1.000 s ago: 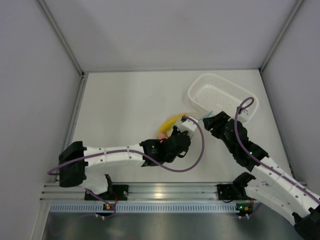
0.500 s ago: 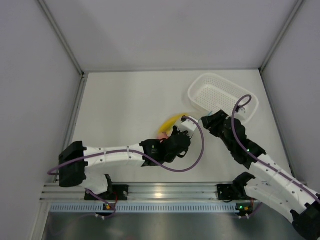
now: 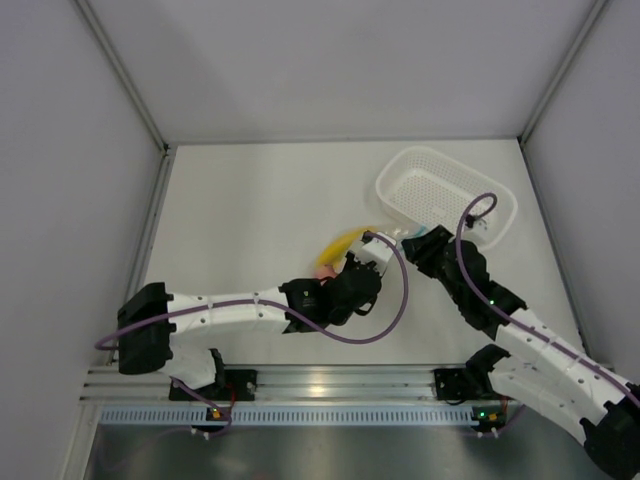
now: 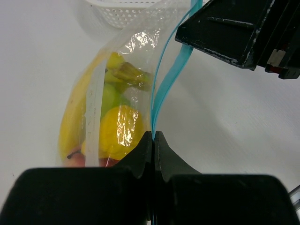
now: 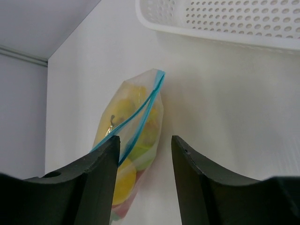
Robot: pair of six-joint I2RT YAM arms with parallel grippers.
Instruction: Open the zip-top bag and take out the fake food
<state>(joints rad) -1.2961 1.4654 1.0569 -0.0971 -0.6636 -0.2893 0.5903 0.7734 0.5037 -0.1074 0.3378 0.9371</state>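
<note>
At the near edge of the table, the aluminium rail carries both bases. The left arm lies low and slants in towards the middle. Its jaws are pressed fully together on the light blue zip strip, gripping the near end of it.

Just beyond them lies the zip-top bag, at mid-table. It is clear, crinkled and glossy, and a white band runs down its side. The fake food is inside it: a smooth, curved banana bunch, a green pear, a shiny round yellow fruit and a bit of red at the bottom. The strip's two blue edges part slightly as they rise.

The right arm reaches in from the right. Its jaws stand wide apart at the strip's far end, holding nothing. I cannot tell whether a finger touches the strip.

Left of the bag and behind it, the matte white table runs bare to the grey walls. To the far right there is less room, with the white perforated basket just behind the bag.
</note>
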